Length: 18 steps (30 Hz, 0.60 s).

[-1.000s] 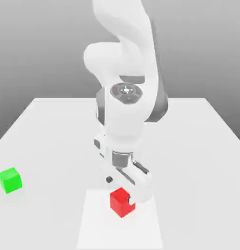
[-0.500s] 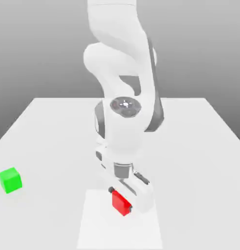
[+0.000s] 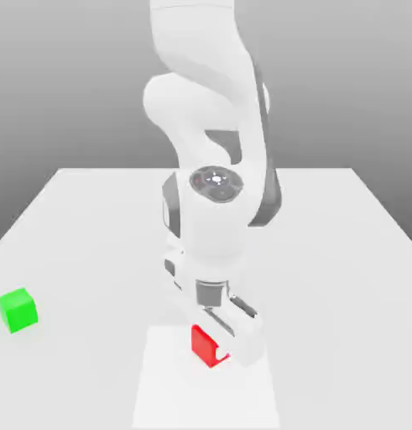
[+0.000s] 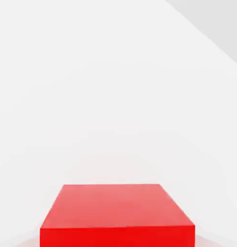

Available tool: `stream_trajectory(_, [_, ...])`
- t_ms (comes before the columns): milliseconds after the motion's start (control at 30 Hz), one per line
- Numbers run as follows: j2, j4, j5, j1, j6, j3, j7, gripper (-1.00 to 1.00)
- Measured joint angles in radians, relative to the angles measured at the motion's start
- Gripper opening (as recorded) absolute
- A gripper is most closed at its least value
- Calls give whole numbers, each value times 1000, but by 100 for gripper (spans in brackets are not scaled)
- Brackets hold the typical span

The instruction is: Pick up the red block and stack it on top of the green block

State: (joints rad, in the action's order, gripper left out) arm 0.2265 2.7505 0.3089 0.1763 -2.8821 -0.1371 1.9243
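The red block (image 3: 204,343) rests on the white table (image 3: 326,252) near its front edge, and my gripper (image 3: 211,348) is lowered over it, shut on it, with a white finger (image 3: 245,338) pressed against its side. Most of the block is hidden behind the hand in the exterior view. In the hand view the red block (image 4: 118,214) sits close below the camera, its top face showing. The green block (image 3: 17,309) stands alone on the table far off at the exterior view's left.
A paler rectangular patch (image 3: 205,399) marks the table under and in front of the red block. The arm's white body (image 3: 211,210) towers over the table's middle. Open table lies between the two blocks.
The hand came down over the red block, which went from mostly visible to mostly covered, and the fingers closed onto its sides. The green block stayed put.
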Motion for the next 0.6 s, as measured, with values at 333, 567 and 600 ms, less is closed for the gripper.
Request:
stream_trajectory(333, [-100, 14, -79, 24, 82, -40, -58, -100])
stream_trajectory(567, [-206, 45, -249, 26, 89, -78, -180, -100])
stream_trajectory(600, [-223, 49, -284, 24, 88, -83, -205, -100])
